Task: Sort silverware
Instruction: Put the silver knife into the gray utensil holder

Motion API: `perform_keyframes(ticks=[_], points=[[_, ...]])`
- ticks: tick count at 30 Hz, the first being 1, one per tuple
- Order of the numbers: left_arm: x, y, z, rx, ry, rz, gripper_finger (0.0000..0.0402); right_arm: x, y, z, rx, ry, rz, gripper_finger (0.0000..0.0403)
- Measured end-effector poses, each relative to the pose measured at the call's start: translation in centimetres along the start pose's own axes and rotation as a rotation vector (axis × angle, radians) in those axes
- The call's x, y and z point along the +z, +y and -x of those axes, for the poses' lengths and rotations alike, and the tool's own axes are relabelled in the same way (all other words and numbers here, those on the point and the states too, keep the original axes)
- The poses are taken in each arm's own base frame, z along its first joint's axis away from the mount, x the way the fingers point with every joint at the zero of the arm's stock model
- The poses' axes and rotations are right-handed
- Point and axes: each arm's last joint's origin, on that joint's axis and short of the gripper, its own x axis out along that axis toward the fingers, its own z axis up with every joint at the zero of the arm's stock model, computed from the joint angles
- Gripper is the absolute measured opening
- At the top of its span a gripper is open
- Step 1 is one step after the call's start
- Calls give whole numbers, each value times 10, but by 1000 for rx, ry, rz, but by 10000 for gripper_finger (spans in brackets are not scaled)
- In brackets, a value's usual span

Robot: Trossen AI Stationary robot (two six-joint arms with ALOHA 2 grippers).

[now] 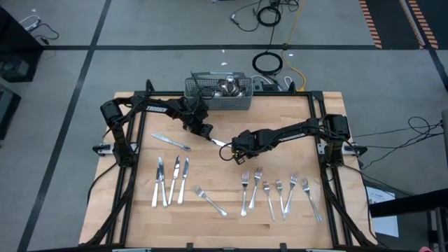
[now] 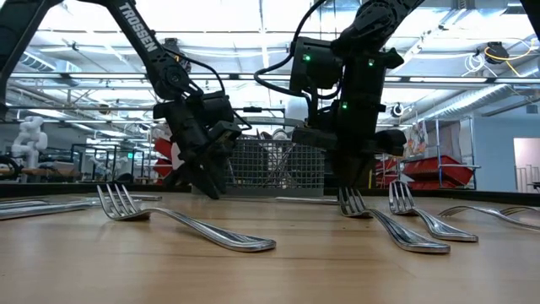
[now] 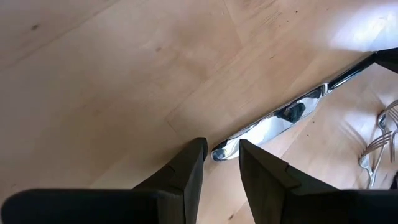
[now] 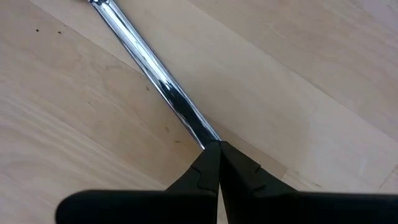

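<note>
A single table knife (image 1: 218,142) is seen near the middle of the counter (image 1: 280,112), between the two arms. The right end effector (image 1: 250,150) is clenched on one end of it, as the right wrist view shows, the fingers pinched together over the slim handle (image 4: 163,87). The left end effector (image 1: 207,133) is set at the opposite end, its fingers (image 3: 186,171) parted and straddling the tip (image 3: 225,149) without a visible clamp. The principal hazard is judged to be a failed handover: should the right grip be released before the left fingers are closed, the knife could drop flat or skid on the smooth wood. A pinch so near the extreme tip is thought liable to let the polished metal pivot or slip out. Contact between the two closely placed end effectors is also possible. Sorted pieces are noted nearer the counter's front edge: a row of knives (image 1: 172,180), a group of forks (image 1: 280,190), with one fork (image 1: 210,201) lying between them; these could be disturbed by a low sweep. The wire basket (image 1: 218,92) stands at the back edge.
</note>
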Motion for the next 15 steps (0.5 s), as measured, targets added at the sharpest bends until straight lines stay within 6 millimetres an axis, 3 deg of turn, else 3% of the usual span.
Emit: perform_keyframes(ticks=[4,11,15], points=[[-1,0,-1,-4,6,7,104,0,0,0,2,-3,-2,0],[-1,1,-3,-6,10,-8,11,2,1,0,17,-18,-8,0],[-1,1,-3,-19,12,-11,7,2,1,-1,19,-19,-9,0]])
